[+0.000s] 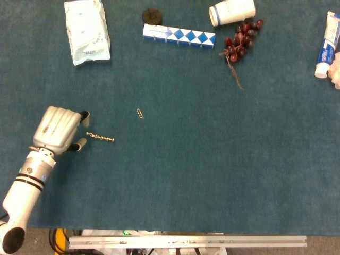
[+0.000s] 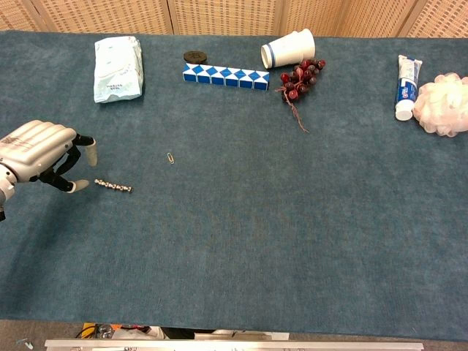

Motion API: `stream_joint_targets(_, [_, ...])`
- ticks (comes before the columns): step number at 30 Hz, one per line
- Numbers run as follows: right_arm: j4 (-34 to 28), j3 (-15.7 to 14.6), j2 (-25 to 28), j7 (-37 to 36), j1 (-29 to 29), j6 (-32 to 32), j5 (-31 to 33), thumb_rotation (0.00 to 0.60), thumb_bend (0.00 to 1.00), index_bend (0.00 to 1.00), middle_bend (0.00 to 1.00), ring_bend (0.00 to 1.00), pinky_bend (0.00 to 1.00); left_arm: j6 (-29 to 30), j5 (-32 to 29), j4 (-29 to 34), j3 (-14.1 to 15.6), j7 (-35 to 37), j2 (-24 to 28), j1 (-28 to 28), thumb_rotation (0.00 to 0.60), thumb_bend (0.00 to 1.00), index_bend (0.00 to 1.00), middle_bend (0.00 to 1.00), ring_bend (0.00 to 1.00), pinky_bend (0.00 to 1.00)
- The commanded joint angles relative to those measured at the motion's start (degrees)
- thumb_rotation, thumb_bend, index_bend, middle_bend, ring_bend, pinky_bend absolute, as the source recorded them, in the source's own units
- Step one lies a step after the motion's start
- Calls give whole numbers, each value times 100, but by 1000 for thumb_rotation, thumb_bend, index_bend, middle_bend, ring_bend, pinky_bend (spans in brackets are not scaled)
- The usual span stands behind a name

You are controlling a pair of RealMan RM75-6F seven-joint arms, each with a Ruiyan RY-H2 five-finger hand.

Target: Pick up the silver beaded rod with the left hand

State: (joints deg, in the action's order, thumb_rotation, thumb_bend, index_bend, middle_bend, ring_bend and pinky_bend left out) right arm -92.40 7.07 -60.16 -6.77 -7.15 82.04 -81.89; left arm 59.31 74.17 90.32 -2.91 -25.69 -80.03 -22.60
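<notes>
The silver beaded rod (image 1: 100, 137) (image 2: 112, 186) lies flat on the blue cloth at the left. My left hand (image 1: 57, 129) (image 2: 41, 152) hovers just to the left of its near end, back upward, fingers apart and holding nothing. One fingertip (image 1: 81, 145) sits close to the rod's left end; touching or not is unclear. The right hand shows in neither view.
A paperclip (image 1: 139, 113) lies right of and behind the rod. At the back are a pale packet (image 1: 86, 31), a black disc (image 1: 152, 15), a blue-white block bar (image 1: 178, 35), a tipped paper cup (image 1: 231, 11), grapes (image 1: 240, 38), a toothpaste tube (image 1: 326, 47) and a white puff (image 2: 443, 104).
</notes>
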Motion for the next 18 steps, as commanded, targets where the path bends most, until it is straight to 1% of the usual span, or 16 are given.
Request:
stream_joint_targets(1, [25, -4, -15, -22, 9, 1, 11, 600, 298, 39, 195, 126, 258, -72, -113, -63, 0, -66, -91, -66, 600, 226, 474, 821, 834, 980])
stream_joint_targets(7, [80, -20, -35, -75, 42, 2, 41, 600, 299, 39, 195, 127, 258, -176, -344, -173, 18, -239, -245, -181, 600, 233, 480, 822, 835, 980])
stream_joint_targets(14, [123, -30, -46, -111, 81, 14, 77, 600, 299, 39, 195, 128, 258, -221, -540, -226, 40, -376, -339, -277, 600, 284, 474, 823, 835, 980])
stream_joint_targets(18, [147, -32, -56, -134, 93, 9, 90, 600, 299, 39, 195, 135, 258, -244, -657, -234, 62, -476, -368, -325, 600, 296, 473, 827, 837, 981])
